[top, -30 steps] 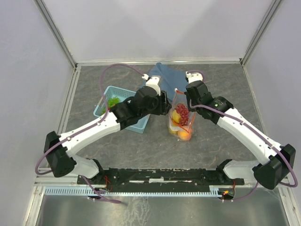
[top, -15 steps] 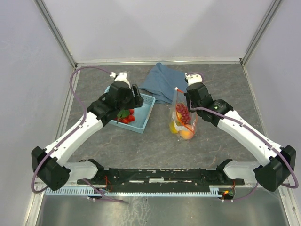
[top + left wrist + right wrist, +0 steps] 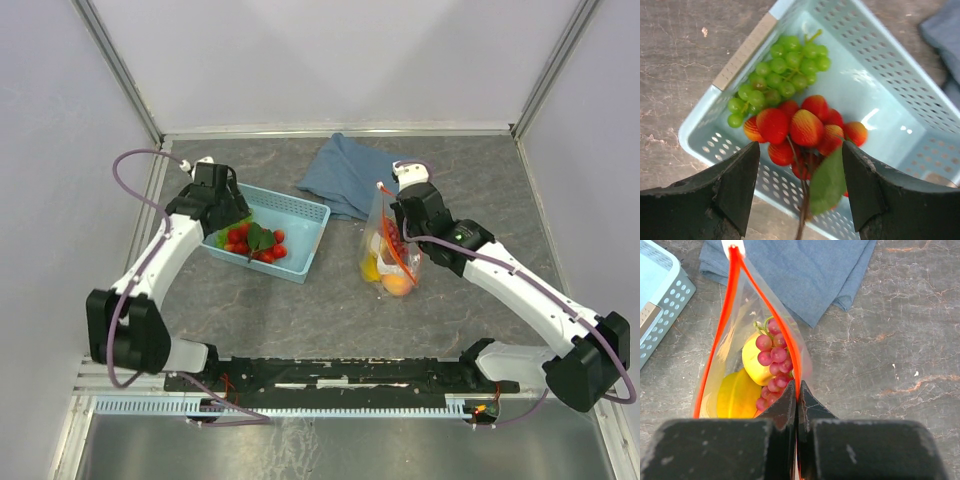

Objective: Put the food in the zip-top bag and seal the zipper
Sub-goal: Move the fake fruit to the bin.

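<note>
The clear zip-top bag (image 3: 385, 250) stands upright at mid-table, its mouth open. My right gripper (image 3: 796, 388) is shut on the right side of its red-orange zipper (image 3: 729, 300), whose white slider (image 3: 735, 246) sits at the far end. Inside the bag are dark red grapes (image 3: 772, 360) and yellow fruit (image 3: 737, 395). My left gripper (image 3: 800, 147) hangs open over the left end of the light blue basket (image 3: 880, 65), touching nothing. Below it lie red strawberries (image 3: 802, 125) with a green leaf (image 3: 827, 185), and green grapes (image 3: 785, 75). From above, the left gripper (image 3: 228, 212) is over the green grapes.
A folded blue cloth (image 3: 345, 175) lies behind the bag, between the basket (image 3: 300, 215) and my right arm. The cloth (image 3: 800, 270) nearly touches the bag's far end. Metal frame rails border the table on the left, back and right.
My left arm has swung away from the bag to the left, over the basket's left end, and its jaws have spread wider. The right gripper has kept its hold on the bag.
</note>
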